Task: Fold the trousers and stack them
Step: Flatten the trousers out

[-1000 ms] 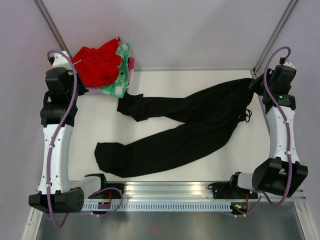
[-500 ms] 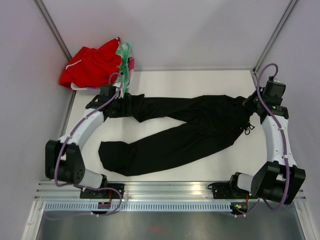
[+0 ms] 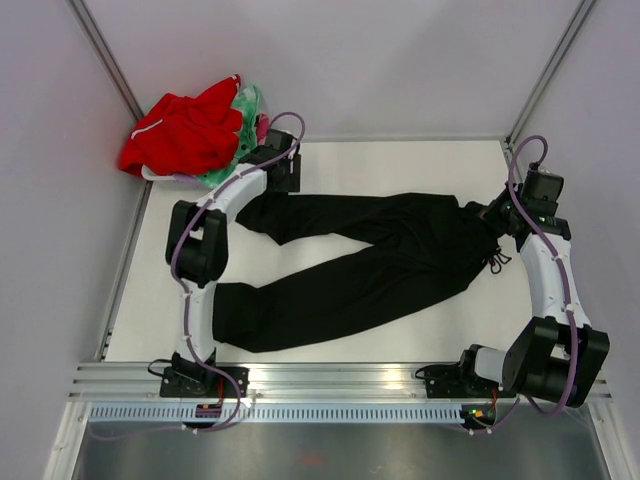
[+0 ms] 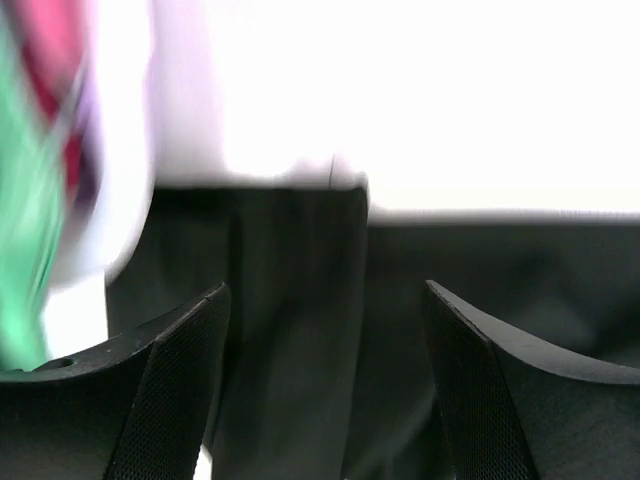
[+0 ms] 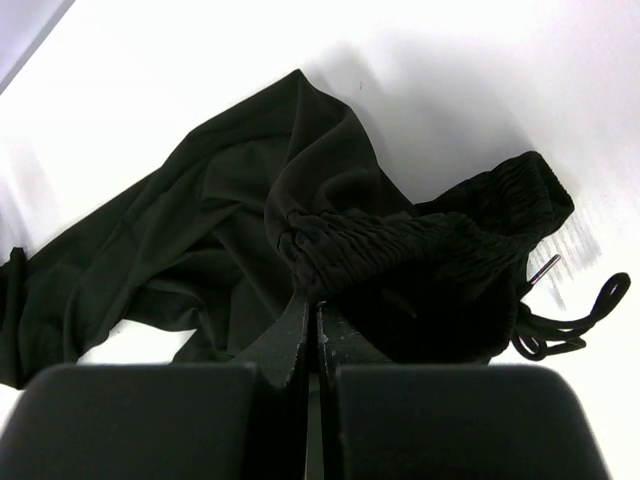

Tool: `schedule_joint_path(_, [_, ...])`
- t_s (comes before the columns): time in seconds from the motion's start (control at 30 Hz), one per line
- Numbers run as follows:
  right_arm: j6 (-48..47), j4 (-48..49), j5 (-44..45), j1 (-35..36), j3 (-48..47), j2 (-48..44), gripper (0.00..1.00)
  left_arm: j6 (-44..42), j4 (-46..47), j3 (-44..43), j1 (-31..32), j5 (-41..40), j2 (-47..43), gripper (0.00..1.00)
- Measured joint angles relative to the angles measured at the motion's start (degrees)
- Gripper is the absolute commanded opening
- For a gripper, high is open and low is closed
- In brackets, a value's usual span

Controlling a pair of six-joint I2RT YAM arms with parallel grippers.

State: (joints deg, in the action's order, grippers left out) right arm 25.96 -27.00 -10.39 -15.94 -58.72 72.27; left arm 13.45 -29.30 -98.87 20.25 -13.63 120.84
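While the trousers (image 3: 370,255) are lying spread out across the white table (image 3: 400,160), with the waist on the right and the two legs pointing left, the right gripper (image 5: 312,330) is pinching the stretchy waistband, its fingers squeezed together on the black cloth. A drawstring (image 5: 572,325) is lying loose beside it. The left gripper (image 4: 325,290) is hovering over the end of the far leg, with its fingers (image 4: 180,370) wide apart and nothing between them. A red garment (image 3: 180,130) and a green-and-pink cloth (image 3: 248,110) are sitting in a heap at the far left corner, near that leg end.
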Motion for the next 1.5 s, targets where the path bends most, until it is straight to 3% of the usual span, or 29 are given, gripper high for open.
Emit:
schedule_joint_path(0.17, [0.3, 0.4, -0.3, 0.0, 0.5, 0.4, 0.0, -1.0, -3.1, -13.2, 0.7, -3.5, 11.7, 0.79])
schedule_joint_path(0.37, [0.4, 0.5, -0.3, 0.0, 0.6, 0.9, 0.0, -1.6, -5.7, -16.7, 0.6, -6.1, 16.5, 0.63])
schedule_joint_path(0.47, [0.4, 0.5, -0.3, 0.0, 0.6, 0.9, 0.0, -2.1, -6.4, -16.8, 0.6, -7.5, 16.6, 0.26])
schedule_joint_path(0.5, [0.4, 0.5, -0.3, 0.0, 0.6, 0.9, 0.0, -2.1, -6.7, -16.8, 0.6, -7.7, 16.7, 0.04])
schedule_joint_path(0.67, [0.5, 0.5, -0.3, 0.0, 0.6, 0.9, 0.0, -1.0, -6.0, -13.4, 0.6, -7.6, 14.8, 0.02])
schedule_joint_path(0.8, [1.0, 1.0, -0.3, 0.0, 1.1, 0.9, 0.0, 1.5, -4.5, 1.0, 0.6, -5.8, 2.9, 0.02])
schedule_joint_path(0.97, [1.5, 1.5, -0.5, 0.0, 2.4, 0.9, 0.0, 5.6, -1.7, 19.7, 0.6, -5.0, -26.1, 0.02])
schedule_joint_path(1.1, [2.4, 3.1, -1.4, 0.0, 4.0, 0.9, 0.0, 12.3, -0.7, 29.3, 0.1, -9.6, -47.1, 0.02])
schedule_joint_path(1.23, [3.3, 4.4, -1.9, 0.0, 4.9, 1.6, 0.0, 22.5, -3.8, 42.2, -4.6, -13.7, -57.9, 0.02])
schedule_joint_path(1.33, [3.7, 5.6, -1.9, 0.0, 5.0, 3.2, 0.0, 27.4, -8.5, 52.7, -10.5, -13.2, -60.4, 0.19])
schedule_joint_path(1.37, [3.8, 5.9, -1.8, 0.0, 5.0, 3.7, 0.0, 28.4, -10.0, 54.9, -11.7, -12.8, -61.0, 0.54])
schedule_joint_path(1.47, [3.8, 6.2, -1.7, 0.0, 5.0, 5.1, 0.0, 30.8, -14.0, 58.8, -13.2, -11.3, -64.3, 0.97])
schedule_joint_path(1.5, [3.8, 6.3, -1.6, 0.0, 5.0, 5.3, 0.0, 31.1, -14.5, 58.9, -13.4, -10.8, -65.4, 1.0])
